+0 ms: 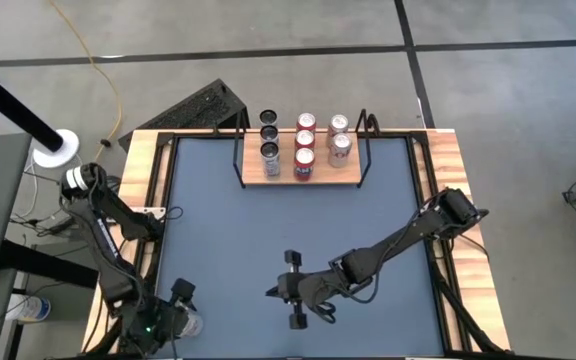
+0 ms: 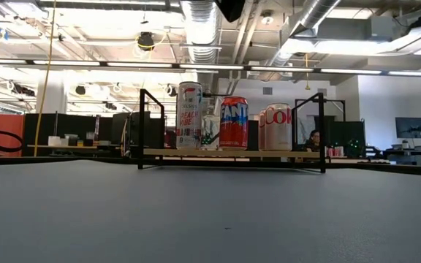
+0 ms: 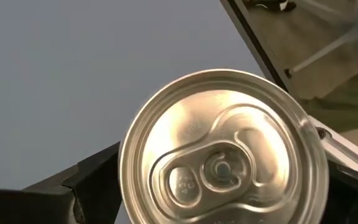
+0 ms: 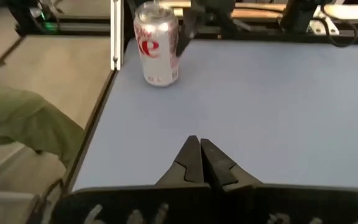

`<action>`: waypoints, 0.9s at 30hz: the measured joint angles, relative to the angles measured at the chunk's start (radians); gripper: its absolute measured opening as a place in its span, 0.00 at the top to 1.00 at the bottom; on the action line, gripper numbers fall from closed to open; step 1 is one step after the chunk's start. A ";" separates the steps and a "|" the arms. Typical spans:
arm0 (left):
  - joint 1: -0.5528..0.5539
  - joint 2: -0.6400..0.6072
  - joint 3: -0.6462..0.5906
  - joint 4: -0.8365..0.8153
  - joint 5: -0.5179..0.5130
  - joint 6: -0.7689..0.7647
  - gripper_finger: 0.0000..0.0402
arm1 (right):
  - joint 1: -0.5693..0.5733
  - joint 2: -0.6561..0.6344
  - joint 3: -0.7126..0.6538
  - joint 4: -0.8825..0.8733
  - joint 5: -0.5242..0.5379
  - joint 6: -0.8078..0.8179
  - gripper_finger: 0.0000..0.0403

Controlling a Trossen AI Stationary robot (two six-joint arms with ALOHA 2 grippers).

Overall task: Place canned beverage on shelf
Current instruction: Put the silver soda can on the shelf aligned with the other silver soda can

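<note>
- One can (image 1: 190, 322) was not yet on the shelf. It stood upright on the table (image 1: 368, 220) at the near-left corner, a silver one with red lettering, its pull-tab top unopened.
- Round that can sat the left gripper (image 1: 180, 303), its fingers (image 3: 92, 183) spread wide, one on either side of the top. From where I stood I couldn't tell if they touched the metal. To my eye nothing was squeezed yet and the can's weight was on the table.
- Along the far edge, about the middle, stood the shelf (image 1: 303, 180), a light wooden board in a black wire frame.
- On it the shelved cans (image 1: 305, 140) stood in three columns. By my count there were three dark-topped ones on the left, three red ones in the middle and two silver-and-red ones on the right.
- That left what looked like one free spot at the front of the right-hand column, so I judged the job nearly done, with this last can to go.
- Still to do, as I judged it, were closing on the can, lifting it, carrying it across the table to the far edge and setting it down in the gap without knocking its neighbours.
- Near the middle of the near edge waited the right gripper (image 1: 276, 292), fingers pressed together on nothing, pointing toward the can and well apart from it.
</note>
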 joint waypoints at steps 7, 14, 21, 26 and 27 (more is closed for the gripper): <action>0.000 -0.007 0.000 0.059 -0.038 0.051 0.22 | 0.024 0.000 0.000 -0.069 0.020 0.019 1.00; 0.030 -0.009 0.000 0.038 -0.048 0.080 0.30 | 0.068 -0.001 0.000 -0.135 0.042 0.077 1.00; 0.190 -0.068 -0.002 0.026 -0.052 0.324 0.30 | 0.101 -0.045 0.000 -0.275 0.049 0.084 1.00; 0.429 -0.116 -0.002 0.046 0.014 0.523 0.30 | 0.110 -0.138 -0.045 -0.414 0.049 0.078 1.00; 0.485 -0.120 -0.002 0.066 0.041 0.567 0.30 | 0.109 -0.170 -0.076 -0.402 0.049 0.071 1.00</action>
